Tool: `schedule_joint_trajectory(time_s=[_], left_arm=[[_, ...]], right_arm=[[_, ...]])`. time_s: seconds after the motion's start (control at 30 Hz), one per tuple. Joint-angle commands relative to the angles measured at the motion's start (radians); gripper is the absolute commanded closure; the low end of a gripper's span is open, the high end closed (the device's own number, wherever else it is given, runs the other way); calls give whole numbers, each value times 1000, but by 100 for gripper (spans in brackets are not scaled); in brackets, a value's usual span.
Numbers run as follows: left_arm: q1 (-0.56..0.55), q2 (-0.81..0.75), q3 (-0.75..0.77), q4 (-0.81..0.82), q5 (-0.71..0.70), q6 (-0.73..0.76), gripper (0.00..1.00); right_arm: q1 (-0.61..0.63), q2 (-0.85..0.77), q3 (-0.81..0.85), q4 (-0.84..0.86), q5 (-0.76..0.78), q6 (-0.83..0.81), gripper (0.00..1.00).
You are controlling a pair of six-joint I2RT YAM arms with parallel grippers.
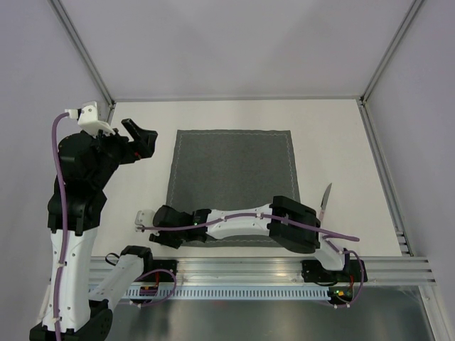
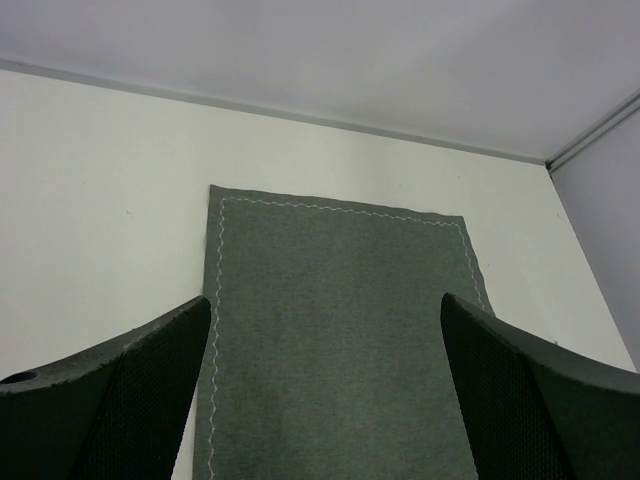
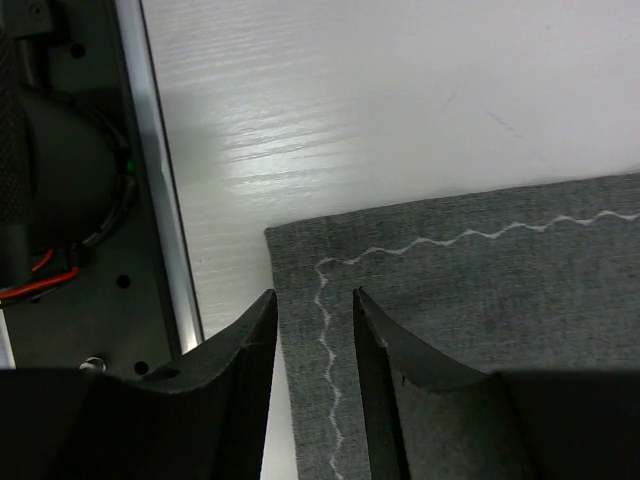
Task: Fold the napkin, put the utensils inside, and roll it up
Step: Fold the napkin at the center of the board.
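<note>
Though unseen from wrists, utensils (image 1: 325,199) show overhead.

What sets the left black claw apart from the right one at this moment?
The left claw gapes wide, while the right claw shows only a narrow gap. The left claw hangs in the air to the left of the napkin; the right claw sits low at the napkin's near left corner, one finger on each side of its edge. Both are black and two-fingered, and neither seems to hold anything.

napkin (image 1: 234,167) near edge: under right arm (image 1: 227,222) | knife (image 1: 325,197) lower end: behind right arm
</note>
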Motion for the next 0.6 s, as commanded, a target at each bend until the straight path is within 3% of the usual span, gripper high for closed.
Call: schedule_joint_trajectory(time_s=[0.0, 0.57], left_arm=[[2, -5, -1, 7, 21, 22, 0], [3, -12, -13, 1, 19, 22, 0]], right_arm=[[28, 44, 40, 13, -5, 0, 57], [33, 124, 87, 14, 20, -24, 49]])
